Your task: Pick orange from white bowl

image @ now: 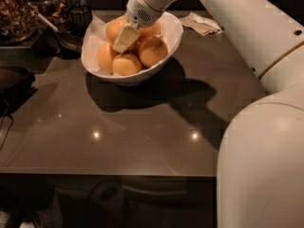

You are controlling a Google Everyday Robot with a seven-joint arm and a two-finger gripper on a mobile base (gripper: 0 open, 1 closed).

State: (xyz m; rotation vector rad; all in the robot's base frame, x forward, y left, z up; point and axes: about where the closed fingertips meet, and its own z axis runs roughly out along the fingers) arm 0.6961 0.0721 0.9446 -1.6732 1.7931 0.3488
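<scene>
Dark countertop (142,127), white bowl (172,34) at upper centre: the gripper (124,39) is being held among the fruit, just beside the orange (115,29). Whether it is spread or pinching cannot be told. Nothing is being lifted yet; raising is judged outstanding.

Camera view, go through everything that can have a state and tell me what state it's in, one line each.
White bowl, upright on the counter, paper-lined, holding the oranges.
Oranges, piled together in the bowl, none lifted out.
Gripper, down inside the bowl, among the oranges at the top of the pile.
Napkin, crumpled, lying on the counter behind the bowl.
</scene>
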